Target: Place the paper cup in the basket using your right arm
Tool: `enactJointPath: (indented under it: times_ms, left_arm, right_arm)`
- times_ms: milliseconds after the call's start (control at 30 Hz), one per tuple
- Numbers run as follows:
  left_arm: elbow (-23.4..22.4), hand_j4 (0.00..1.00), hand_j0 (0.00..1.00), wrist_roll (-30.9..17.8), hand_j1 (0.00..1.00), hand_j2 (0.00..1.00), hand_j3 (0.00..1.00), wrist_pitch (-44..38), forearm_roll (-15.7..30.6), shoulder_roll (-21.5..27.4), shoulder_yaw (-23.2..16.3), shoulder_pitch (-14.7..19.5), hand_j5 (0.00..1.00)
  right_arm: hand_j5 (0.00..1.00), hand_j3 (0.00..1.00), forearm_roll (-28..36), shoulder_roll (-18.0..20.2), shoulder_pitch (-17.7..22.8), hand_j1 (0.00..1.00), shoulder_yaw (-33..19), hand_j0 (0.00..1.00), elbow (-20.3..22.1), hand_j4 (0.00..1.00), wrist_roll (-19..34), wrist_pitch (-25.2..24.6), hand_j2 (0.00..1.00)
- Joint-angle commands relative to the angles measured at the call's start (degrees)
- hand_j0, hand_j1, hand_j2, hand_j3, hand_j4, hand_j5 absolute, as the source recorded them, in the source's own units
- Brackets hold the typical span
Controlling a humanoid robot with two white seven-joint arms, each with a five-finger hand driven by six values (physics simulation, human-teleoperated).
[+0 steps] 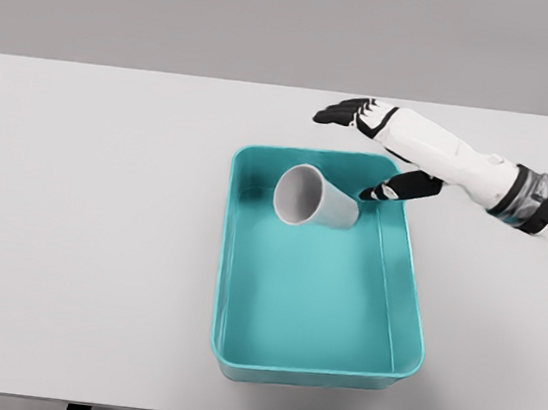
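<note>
A white paper cup [311, 197] lies tilted on its side inside the teal basket [411, 310], in its far half, with its mouth turned toward me and to the left. My right hand [362, 148] hovers over the basket's far right corner with its fingers spread. The thumb [387, 189] points down at the cup's base, and the other fingers [342, 113] stretch out to the left above the far rim. Nothing is in the hand. The left arm does not show.
The basket stands in the middle of a pale grey table [82, 243]. The table's front edge runs along the bottom of the view, and a grey wall lies beyond its far edge.
</note>
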State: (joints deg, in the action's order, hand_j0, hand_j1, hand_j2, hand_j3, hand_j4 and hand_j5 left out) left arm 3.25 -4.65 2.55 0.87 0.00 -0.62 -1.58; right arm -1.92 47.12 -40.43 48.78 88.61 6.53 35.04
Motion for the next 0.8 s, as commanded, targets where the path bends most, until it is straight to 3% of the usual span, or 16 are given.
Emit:
enactJointPath:
  times_ms: [0,67,167,233,300,767]
  left_arm:
    - [0.0,1.0,1.0,0.0,1.0,1.0,1.0,0.0,0.0,0.0,0.0,0.0,1.0]
    - [0.0,1.0,1.0,0.0,1.0,1.0,1.0,0.0,0.0,0.0,0.0,0.0,1.0]
    - [0.0,1.0,1.0,0.0,1.0,1.0,1.0,0.0,0.0,0.0,0.0,0.0,1.0]
    - [0.0,1.0,1.0,0.0,1.0,1.0,1.0,0.0,0.0,0.0,0.0,0.0,1.0]
    - [0.0,1.0,1.0,0.0,1.0,1.0,1.0,0.0,0.0,0.0,0.0,0.0,1.0]
    - [-0.3,1.0,1.0,-0.2,1.0,1.0,1.0,-0.3,-0.1,0.0,0.1,-0.6,1.0]
  right_arm:
    - [1.0,1.0,0.3,3.1,-0.1,1.0,0.3,1.0,0.7,1.0,-0.2,0.0,1.0]
    - [1.0,1.0,0.3,8.1,-0.1,1.0,0.4,1.0,3.1,1.0,-0.5,0.0,1.0]
    - [1.0,1.0,0.5,21.1,1.1,1.0,0.2,1.0,5.4,1.0,-0.5,0.0,1.0]
    - [1.0,1.0,0.7,24.2,4.1,1.0,-0.5,1.0,4.8,1.0,-0.5,0.0,1.0]
    - [1.0,1.0,0.5,27.1,4.3,1.0,-3.2,1.0,5.1,1.0,0.2,0.0,1.0]
    - [1.0,1.0,-0.1,27.1,7.8,1.0,-3.3,1.0,4.9,1.0,0.3,0.0,1.0]
